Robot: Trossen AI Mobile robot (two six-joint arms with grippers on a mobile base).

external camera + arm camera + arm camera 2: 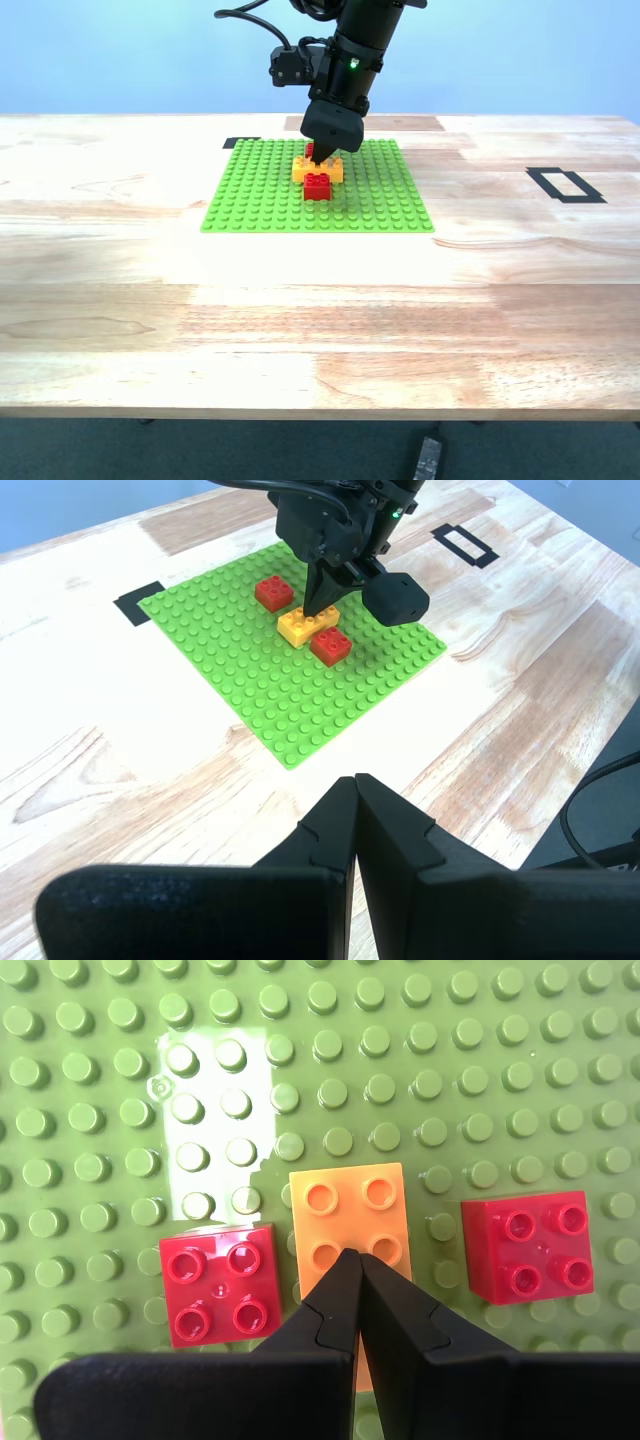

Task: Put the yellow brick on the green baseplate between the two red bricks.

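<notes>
The green baseplate (260,190) lies on the wooden table. The yellow brick (318,168) sits on it between the two red bricks, one nearer (318,186) and one behind (309,150). My second gripper (326,156) points down with its jaws shut, tips resting on top of the yellow brick (350,1205), not clamped around it. The red bricks (220,1282) (527,1245) flank the yellow one on the baseplate (450,1060). My first gripper (356,780) is shut and empty, well away from the baseplate (230,650). It is out of the exterior view.
A black tape rectangle (566,185) marks the table at the exterior view's right. A black tape mark (241,142) lies at the baseplate's far corner. Bare wood surrounds the plate. A dark object (427,458) lies on the floor below the front edge.
</notes>
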